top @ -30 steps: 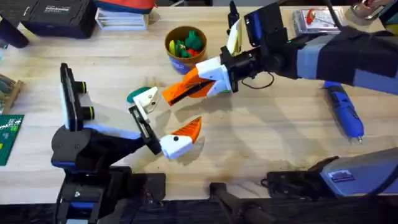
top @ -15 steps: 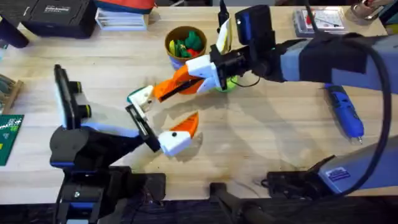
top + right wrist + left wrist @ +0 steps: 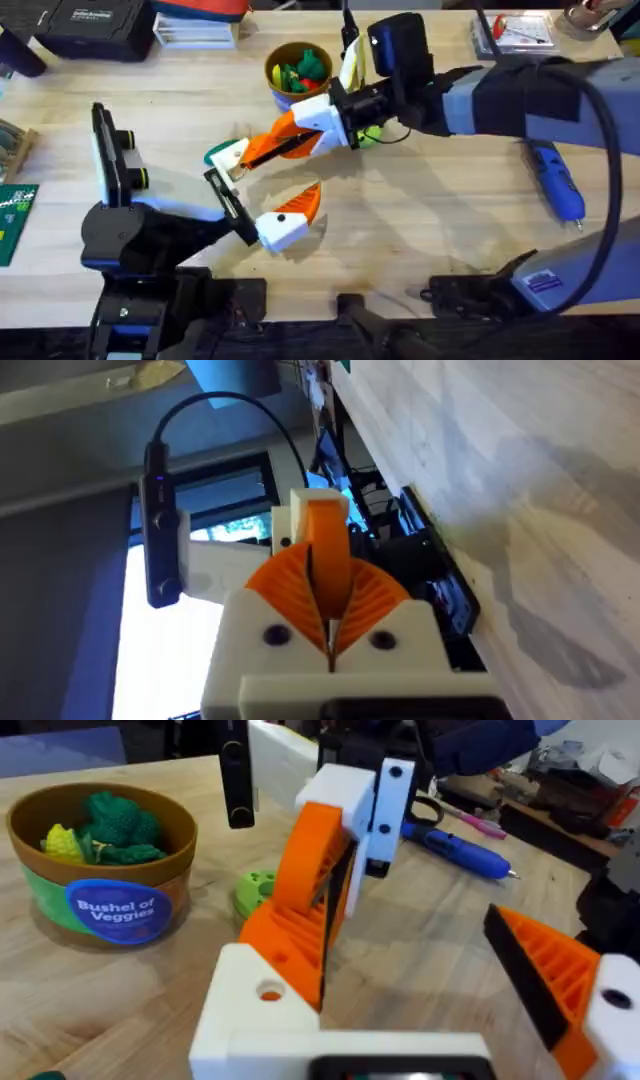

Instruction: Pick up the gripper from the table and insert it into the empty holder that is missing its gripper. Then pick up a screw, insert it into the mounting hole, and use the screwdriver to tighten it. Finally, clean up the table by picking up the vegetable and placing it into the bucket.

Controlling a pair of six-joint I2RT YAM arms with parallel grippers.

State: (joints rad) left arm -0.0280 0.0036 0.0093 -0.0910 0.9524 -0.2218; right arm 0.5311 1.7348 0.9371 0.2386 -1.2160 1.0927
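Currently, your stock at the table reads as follows:

1. Right gripper (image 3: 262, 148): your right arm reaches across the middle of the wooden table (image 3: 420, 230). Its two orange ribbed pads (image 3: 325, 585) are pressed together, clenched on the gripper (image 3: 310, 880), the loose orange finger, which stands up between them in the right wrist view.
2. The gripper: its lower end sits against the holder (image 3: 262, 1010), the bare white block on your left arm's jaw. Whether it is seated there, you cannot tell.
3. Left gripper (image 3: 262, 190): spread wide and released, holding nothing. One side is the white holder, the other carries an orange finger (image 3: 303, 207) on a white base.
4. The vegetable (image 3: 217, 153): a teal-green sliver lying on the table just behind the holder, mostly hidden.
5. The bucket (image 3: 296, 70): upright at the far middle of the table, green and yellow toy produce inside, label "Bushel of Veggies".
6. Lime-green disc (image 3: 256, 890): flat on the table beside the bucket.
7. The screwdriver (image 3: 553, 180): lying on the table at your right, well apart from both grippers.
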